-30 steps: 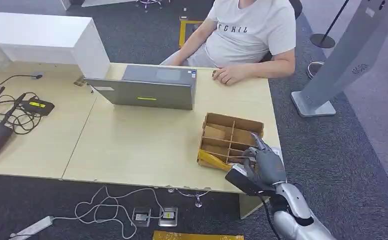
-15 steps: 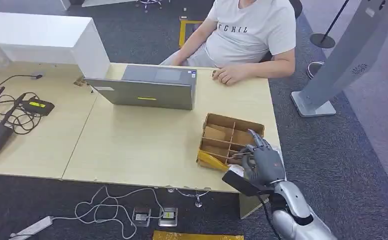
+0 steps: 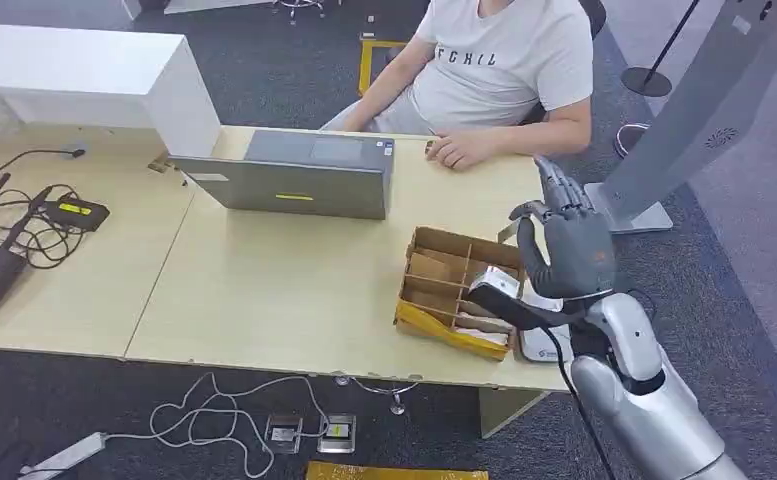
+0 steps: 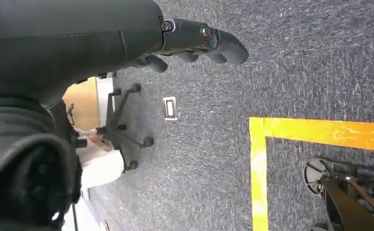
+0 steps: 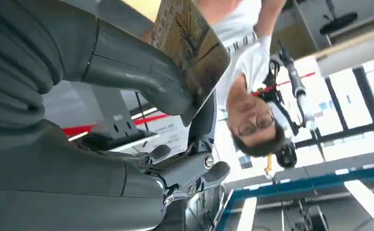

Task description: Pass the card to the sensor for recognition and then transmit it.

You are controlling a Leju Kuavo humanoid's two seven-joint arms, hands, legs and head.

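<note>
My right hand [image 3: 567, 248] is raised upright over the table's right end, beyond the cardboard divider box [image 3: 442, 268]. In the right wrist view its thumb [image 5: 136, 72] and fingers pinch a printed card [image 5: 190, 45] by one edge. More white cards [image 3: 484, 327] lie in the box's near compartments. A flat white sensor pad [image 3: 536, 346] sits on the table by the box's right side, partly hidden under my forearm. My left hand [image 4: 194, 41] hangs over the carpet, fingers loosely extended, holding nothing.
A person in a white shirt sits at the table's far side, one hand [image 3: 457, 150] resting on it. A grey laptop [image 3: 294, 178] stands left of the box. Cables and black devices [image 3: 14, 230] cover the left table. A grey kiosk stand [image 3: 664, 140] is on the right.
My right hand rose from the box's near right corner and moved away from me, now upright above the table with the card in it. The person and the box stayed put.
</note>
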